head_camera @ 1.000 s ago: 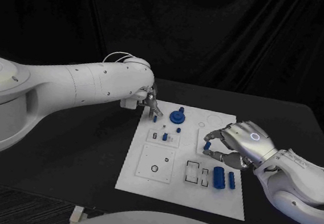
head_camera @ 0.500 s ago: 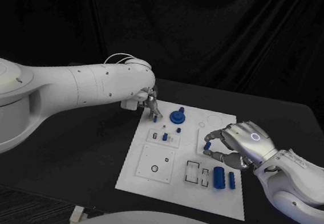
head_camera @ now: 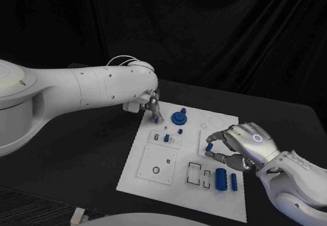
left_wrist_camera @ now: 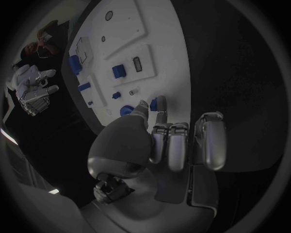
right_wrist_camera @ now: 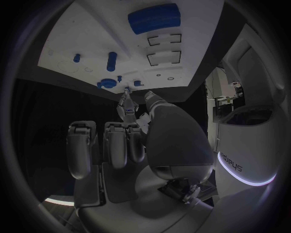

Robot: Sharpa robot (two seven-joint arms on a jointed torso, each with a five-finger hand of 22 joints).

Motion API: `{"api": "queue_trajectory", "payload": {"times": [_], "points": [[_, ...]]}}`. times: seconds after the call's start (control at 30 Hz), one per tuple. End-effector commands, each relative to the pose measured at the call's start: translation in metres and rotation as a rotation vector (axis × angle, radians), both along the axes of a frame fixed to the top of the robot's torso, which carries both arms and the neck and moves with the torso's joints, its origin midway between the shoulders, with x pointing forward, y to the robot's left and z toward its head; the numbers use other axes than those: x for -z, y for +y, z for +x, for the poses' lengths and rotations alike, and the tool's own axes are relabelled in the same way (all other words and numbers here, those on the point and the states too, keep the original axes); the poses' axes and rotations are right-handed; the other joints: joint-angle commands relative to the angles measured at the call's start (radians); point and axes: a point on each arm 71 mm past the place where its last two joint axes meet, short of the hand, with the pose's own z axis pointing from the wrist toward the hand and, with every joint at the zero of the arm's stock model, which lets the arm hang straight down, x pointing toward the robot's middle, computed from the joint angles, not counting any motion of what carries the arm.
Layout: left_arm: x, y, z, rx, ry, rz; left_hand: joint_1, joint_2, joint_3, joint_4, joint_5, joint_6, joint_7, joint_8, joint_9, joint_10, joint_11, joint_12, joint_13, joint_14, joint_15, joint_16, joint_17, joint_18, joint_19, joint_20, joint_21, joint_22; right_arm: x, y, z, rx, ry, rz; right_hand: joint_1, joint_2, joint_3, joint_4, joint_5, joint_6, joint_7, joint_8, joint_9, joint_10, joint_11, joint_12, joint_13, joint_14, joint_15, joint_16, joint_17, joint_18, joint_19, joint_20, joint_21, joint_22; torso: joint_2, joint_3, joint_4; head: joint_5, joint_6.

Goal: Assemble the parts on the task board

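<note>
**Left hand pinching a small blue part over the board, right hand empty**

Left hand (head_camera: 149, 106): at the board's far left corner, thumb and a finger pinched on a small blue peg (left_wrist_camera: 154, 104), the rest of the fingers curled in beside it. The peg sits just over the board's (head_camera: 153, 186) edge; can't tell if it touches. Just past the fingertips: a blue knob (head_camera: 180, 116) standing on the board, then two small blue pegs (head_camera: 166, 138), one on the board and one in the white block nearer the robot.

Right hand (head_camera: 241, 145): over the board's right edge, fingers curved down, holding nothing, a short blue pin (head_camera: 209, 147) beyond its fingers. Pin is upright, standing on the board. Just on the robot's side of this hand: a blue cylinder (head_camera: 220, 178) and a thinner blue bar (head_camera: 234, 182) lying side by side on the board, next to two rectangular slots (head_camera: 200, 175).

Board lies mid-table (head_camera: 81, 152) between the two hands.
</note>
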Motion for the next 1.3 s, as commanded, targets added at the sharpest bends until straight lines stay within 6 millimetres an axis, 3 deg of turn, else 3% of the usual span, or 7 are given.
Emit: {"api": "queue_trajectory", "payload": {"times": [0.03,0.53,0.77,0.93,1.03,1.13,1.3], "points": [[0.0013,-0.0016,-0.0007,0.008,0.01,-0.005,0.011,0.001,0.002,-0.008,0.013,-0.001,-0.002,-0.007,-0.001,0.106,0.002,0.003,0.263,0.104,0.006,0.003,0.263,-0.009,0.024,0.005,-0.006,0.205,0.0005,0.0001,-0.001,-0.003,-0.001,-0.001,0.0,0.005,0.005,-0.001,-0.007,0.006,0.003,-0.003,-0.001,0.106,-0.004,0.004,0.263,0.092,-0.007,-0.001,0.195,-0.006,0.102,-0.005,0.001,0.261,0.001,-0.0003,-0.0002,0.001,0.0],[0.0019,-0.0038,-0.0009,0.011,0.006,-0.012,0.026,0.003,0.029,-0.035,0.088,0.002,-0.005,-0.016,-0.004,0.106,-0.001,0.003,0.263,0.104,0.004,0.003,0.263,-0.009,0.023,0.003,-0.007,0.205,0.001,0.0001,-0.0009,-0.002,0.002,-0.005,0.005,0.009,0.01,-0.003,-0.003,0.007,0.003,-0.003,-0.002,0.106,-0.004,0.004,0.263,0.092,-0.007,-0.001,0.194,-0.006,0.102,-0.005,0.001,0.261,0.0,-0.0001,-0.0002,0.002,0.0],[0.0015,-0.0035,-0.0003,0.011,-0.005,-0.025,0.037,-0.004,0.074,-0.065,0.21,0.003,-0.009,-0.024,-0.007,0.106,-0.004,0.003,0.263,0.104,0.001,0.003,0.263,-0.009,0.023,0.0,-0.008,0.204,0.0015,-0.0004,-0.0008,0.001,0.004,-0.008,0.009,0.01,0.012,-0.003,0.005,0.006,0.003,-0.003,-0.002,0.106,-0.004,0.004,0.263,0.092,-0.007,-0.002,0.193,-0.006,0.101,-0.005,0.0,0.261,0.0,-0.0001,-0.0005,0.002,0.0],[0.0011,-0.0028,0.0002,0.01,-0.015,-0.036,0.066,-0.025,0.175,-0.127,0.297,-0.001,-0.008,-0.026,-0.003,0.106,-0.005,0.003,0.263,0.104,-0.001,0.003,0.263,-0.009,0.023,-0.003,-0.006,0.205,0.0022,-0.0005,-0.0008,0.002,0.007,-0.011,0.011,0.011,0.014,-0.003,0.009,0.006,0.003,-0.003,-0.003,0.106,-0.004,0.004,0.263,0.092,-0.007,-0.001,0.193,-0.006,0.101,-0.005,-0.001,0.261,0.0,-0.0002,-0.0003,0.003,0.0],[0.001,-0.0019,0.0001,0.009,-0.019,-0.039,0.049,-0.058,0.287,-0.18,0.331,0.0,-0.001,-0.019,0.01,0.106,0.0,0.003,0.263,0.104,0.002,0.003,0.263,-0.009,0.023,-0.001,-0.005,0.205,0.0027,-0.0005,-0.0007,0.003,0.009,-0.013,0.012,0.012,0.016,-0.003,0.013,0.006,0.003,-0.003,-0.003,0.106,-0.004,0.004,0.263,0.092,-0.007,-0.001,0.193,-0.006,0.102,-0.005,0.0,0.261,0.0,0.0001,-0.0004,0.005,0.0],[0.0008,-0.0004,-0.0001,0.003,-0.026,-0.039,0.007,-0.088,0.396,-0.227,0.338,-0.003,0.004,-0.01,0.027,0.106,0.004,0.003,0.263,0.104,0.006,0.003,0.263,-0.01,0.024,0.002,-0.003,0.205,0.0032,-0.0006,-0.0007,0.004,0.011,-0.016,0.014,0.013,0.017,-0.004,0.016,0.007,0.003,-0.003,-0.003,0.106,-0.004,0.004,0.263,0.092,-0.007,-0.002,0.193,-0.006,0.101,-0.005,-0.001,0.26,0.0,0.0001,-0.0006,0.007,0.0],[0.0001,0.0034,-0.0015,-0.018,-0.048,-0.037,-0.037,-0.104,0.476,-0.263,0.34,-0.002,0.005,-0.001,0.044,0.106,0.006,0.003,0.263,0.104,0.006,0.003,0.263,-0.01,0.025,0.004,-0.001,0.206,0.0038,-0.0009,-0.0004,0.007,0.013,-0.019,0.016,0.016,0.019,-0.004,0.021,0.007,0.004,-0.003,-0.004,0.106,-0.003,0.004,0.263,0.092,-0.007,-0.002,0.192,-0.005,0.101,-0.005,-0.002,0.26,0.0,-0.0003,-0.0003,0.009,0.0]]}}
